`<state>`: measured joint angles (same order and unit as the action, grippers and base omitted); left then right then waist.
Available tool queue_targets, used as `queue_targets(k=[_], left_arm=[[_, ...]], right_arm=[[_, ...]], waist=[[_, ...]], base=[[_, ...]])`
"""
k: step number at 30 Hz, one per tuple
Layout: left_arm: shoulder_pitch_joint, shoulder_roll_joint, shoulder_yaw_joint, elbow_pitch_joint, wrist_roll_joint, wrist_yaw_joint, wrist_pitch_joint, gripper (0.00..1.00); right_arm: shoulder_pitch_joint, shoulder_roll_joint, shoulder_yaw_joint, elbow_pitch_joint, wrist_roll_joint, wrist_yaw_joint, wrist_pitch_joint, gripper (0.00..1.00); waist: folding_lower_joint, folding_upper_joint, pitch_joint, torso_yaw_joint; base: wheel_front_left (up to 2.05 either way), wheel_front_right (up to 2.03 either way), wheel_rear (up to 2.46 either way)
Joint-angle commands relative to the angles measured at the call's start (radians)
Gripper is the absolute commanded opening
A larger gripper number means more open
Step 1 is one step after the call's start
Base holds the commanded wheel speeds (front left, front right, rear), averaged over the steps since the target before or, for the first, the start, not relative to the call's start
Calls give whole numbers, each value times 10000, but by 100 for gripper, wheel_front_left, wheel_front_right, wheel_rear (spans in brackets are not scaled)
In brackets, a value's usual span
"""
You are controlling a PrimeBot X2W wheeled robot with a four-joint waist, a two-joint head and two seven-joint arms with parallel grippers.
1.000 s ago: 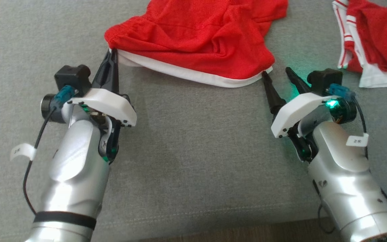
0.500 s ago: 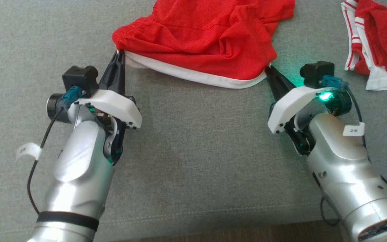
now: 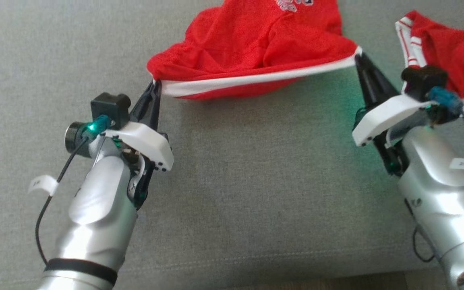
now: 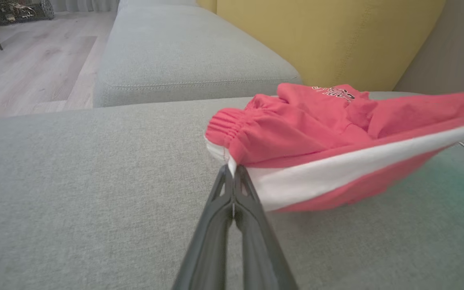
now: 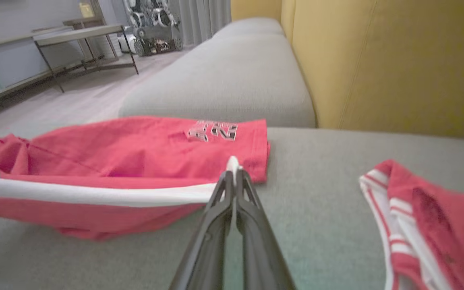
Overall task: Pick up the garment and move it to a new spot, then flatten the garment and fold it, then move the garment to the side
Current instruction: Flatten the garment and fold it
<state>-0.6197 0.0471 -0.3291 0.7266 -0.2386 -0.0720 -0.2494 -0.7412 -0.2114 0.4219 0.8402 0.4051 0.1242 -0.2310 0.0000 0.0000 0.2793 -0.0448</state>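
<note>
Holding red garment [image 3: 256, 44] stretched, near edge lifted off the grey sofa seat [image 3: 236, 181], with left claw [image 3: 156, 83] clenched on the waistband corner and right claw [image 3: 359, 57] clenched on the hem end of the white stripe. Gripped at opposite ends, likely to carry it over without bunching, ready for flattening.

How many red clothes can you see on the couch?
2. Red shorts in the middle, held up by their white stripe; another red garment lying at the right, partly out of frame.
</note>
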Motion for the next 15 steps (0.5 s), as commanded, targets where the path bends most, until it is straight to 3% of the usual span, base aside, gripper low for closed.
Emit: queue_targets(k=[1, 7, 15], left_arm=[[-155, 373, 196, -400, 78, -68, -124, 0], [-162, 535, 139, -1065, 48, -107, -20, 0], [433, 637, 197, -3260, -501, -94, 1227, 0]], right_arm=[[-38, -179, -48, -592, -215, 65, -189, 0], [11, -560, -661, -1788, -837, 65, -264, 0], [838, -636, -1928, -3958, -2007, 65, 515, 0]], waist=[[0, 0, -314, -89], [0, 0, -1029, -174], [0, 0, -2529, -228]], base=[[0, 0, 0], [0, 0, 0], [0, 0, 0]])
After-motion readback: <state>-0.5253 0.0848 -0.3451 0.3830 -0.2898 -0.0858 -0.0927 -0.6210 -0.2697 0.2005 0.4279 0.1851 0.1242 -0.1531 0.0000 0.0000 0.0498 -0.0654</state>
